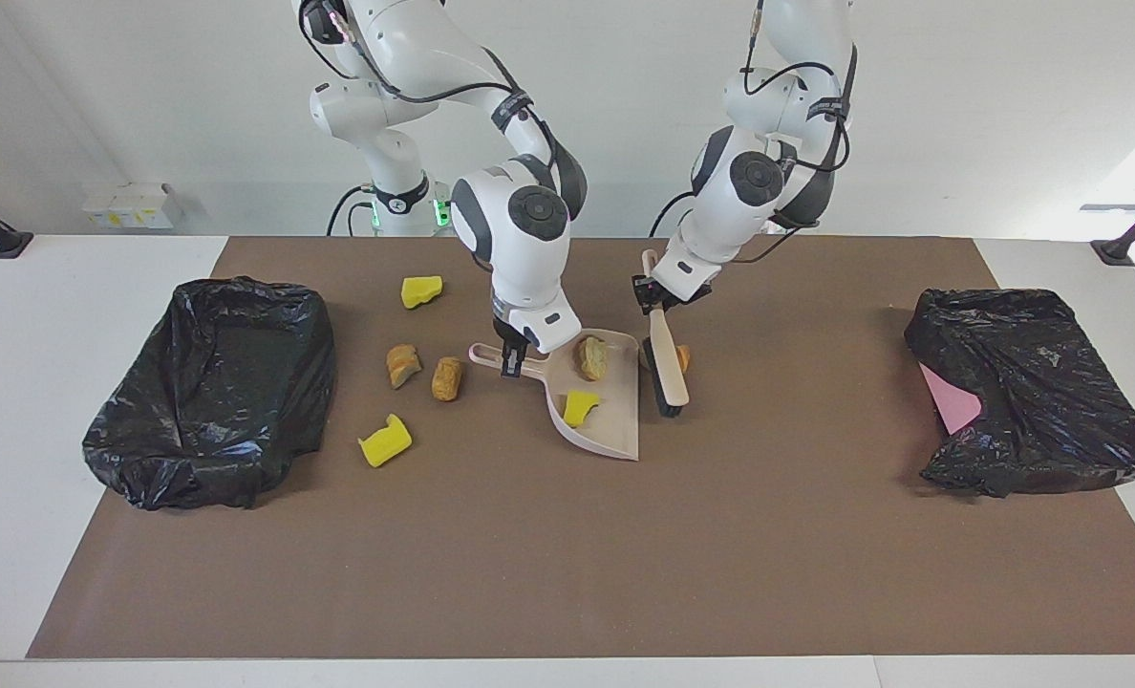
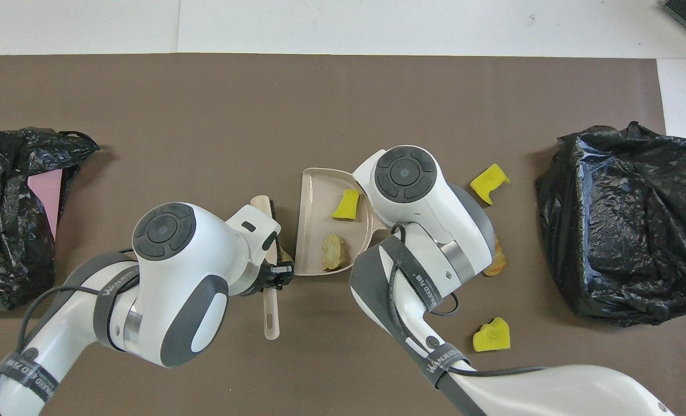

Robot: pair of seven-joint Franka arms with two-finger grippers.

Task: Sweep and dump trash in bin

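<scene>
Sweeping is partly done: I count two scraps, one yellow [image 1: 581, 407] and one tan [image 1: 591, 357], in the dustpan [image 1: 615, 430]. My right pincer [image 1: 511, 360] pinches its handle; my left pincer [image 1: 653, 298] pinches the brush [image 1: 668, 368] just beside the pan. One tan scrap [image 1: 682, 357] sits past the brush; four scraps [image 1: 446, 378] lie toward the black-lined bin [image 1: 214, 382]. Nothing is dumped yet. A brown mat [image 1: 567, 573] covers the white bench [image 1: 13, 401]; a pale wall [image 1: 969, 105] backs it.
</scene>
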